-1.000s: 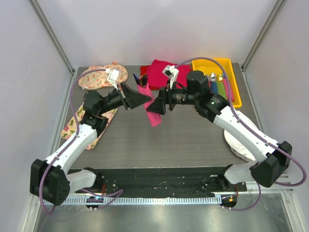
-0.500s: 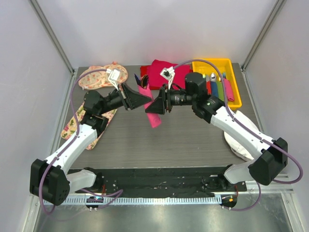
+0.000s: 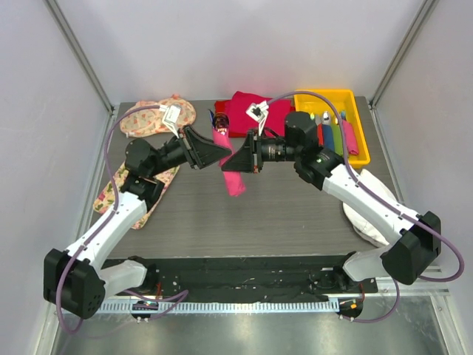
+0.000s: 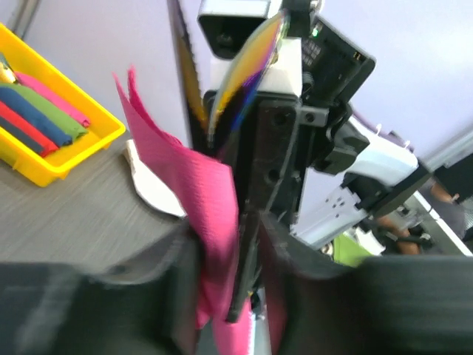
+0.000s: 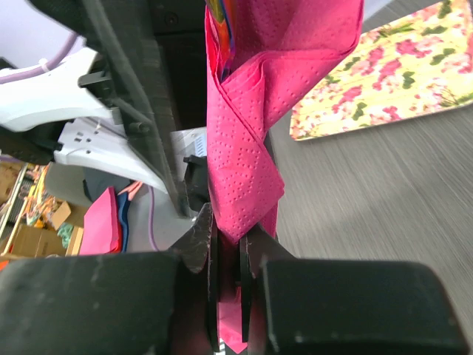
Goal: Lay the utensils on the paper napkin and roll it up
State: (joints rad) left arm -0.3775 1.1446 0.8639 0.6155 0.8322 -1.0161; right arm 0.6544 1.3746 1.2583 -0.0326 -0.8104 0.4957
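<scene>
- Paper napkin is wrapped in a loose twist around the utensils. The roll is held above the table, mid-scene, where the two arms meet.
- Roll sits tilted; shiny utensil heads poke out of its far end.
- Right gripper: fingers pinched tight on the pink roll, paper showing on both sides of the pinch.
- Left gripper: fingers parted, one on each side of the roll, with a gap on one side.
- Yellow tray at far right holds cutlery rolled in coloured napkins; red cloth pile lies beside it.

No lettering, brand or number is legible anywhere, neither on the paper napkin nor the yellow tray.
</scene>
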